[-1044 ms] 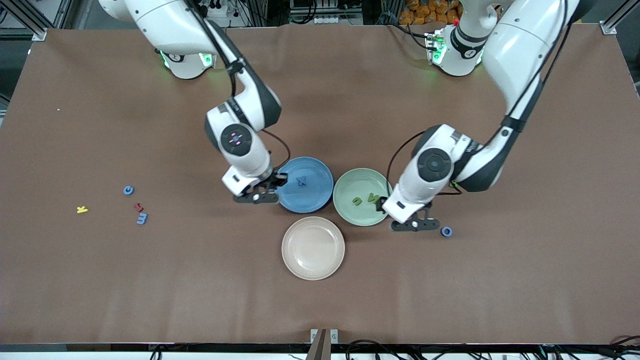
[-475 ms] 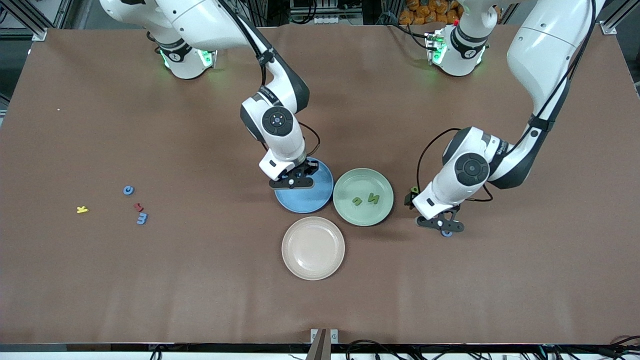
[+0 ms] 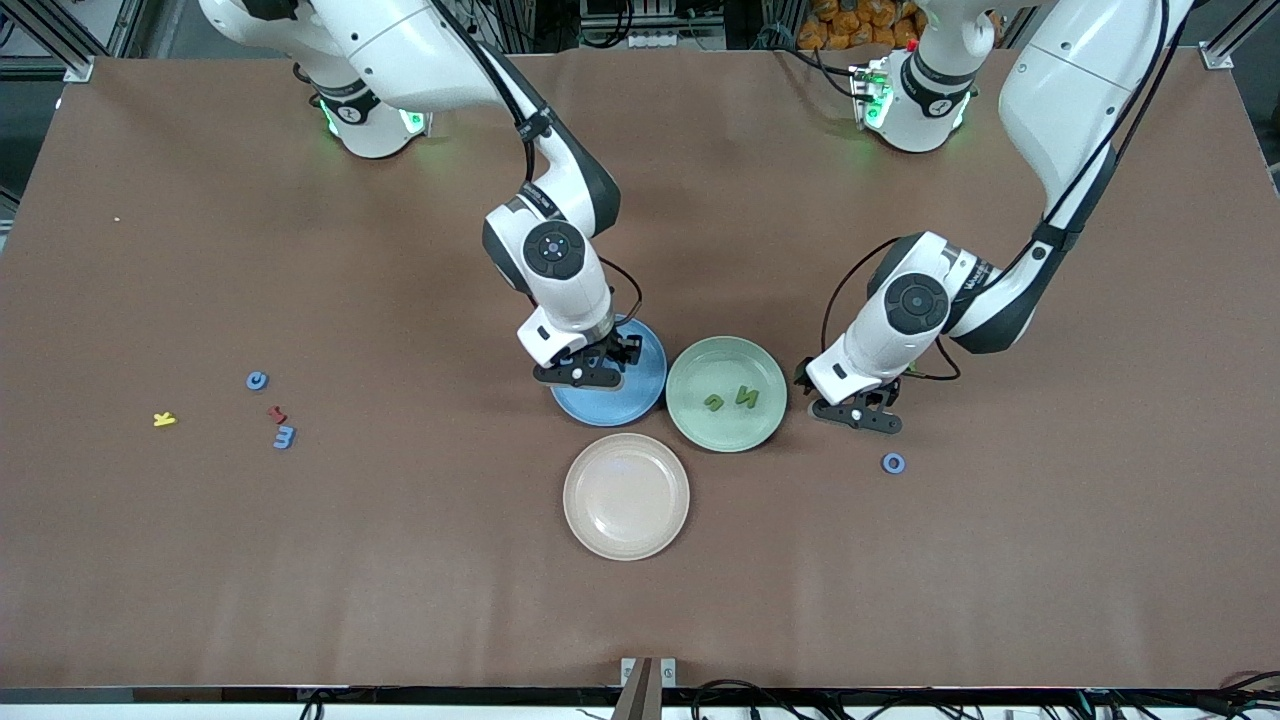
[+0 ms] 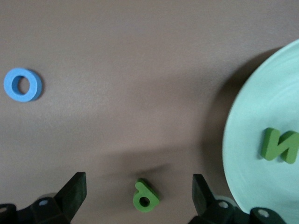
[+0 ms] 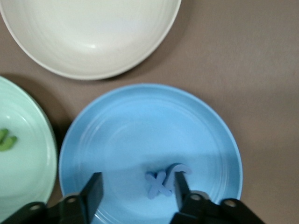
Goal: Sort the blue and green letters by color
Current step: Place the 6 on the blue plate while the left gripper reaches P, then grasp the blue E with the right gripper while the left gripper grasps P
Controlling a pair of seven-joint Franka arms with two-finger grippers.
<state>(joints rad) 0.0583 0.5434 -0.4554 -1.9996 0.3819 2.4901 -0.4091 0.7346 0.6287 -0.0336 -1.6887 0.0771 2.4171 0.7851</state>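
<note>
The right gripper (image 3: 600, 372) is held over the blue plate (image 3: 635, 400) with its fingers (image 5: 96, 191) spread apart and nothing clamped; a blue X (image 5: 159, 184) and a second blue letter (image 5: 180, 170), partly hidden by one finger, are seen lying on the plate between them. In the front view both are covered by the gripper.

The left gripper (image 3: 850, 412) is held wide open just beside the green plate (image 3: 690, 420), with a small green letter (image 4: 145, 196) on the table between its fingers (image 4: 74, 191); this letter is hidden in the front view. Two green letters (image 3: 732, 399) lie on the green plate, one cut off in the left wrist view. A blue ring (image 3: 893, 462) lies near this gripper.

Toward the right arm's end, two blue letters (image 3: 271, 408) are seen.
</note>
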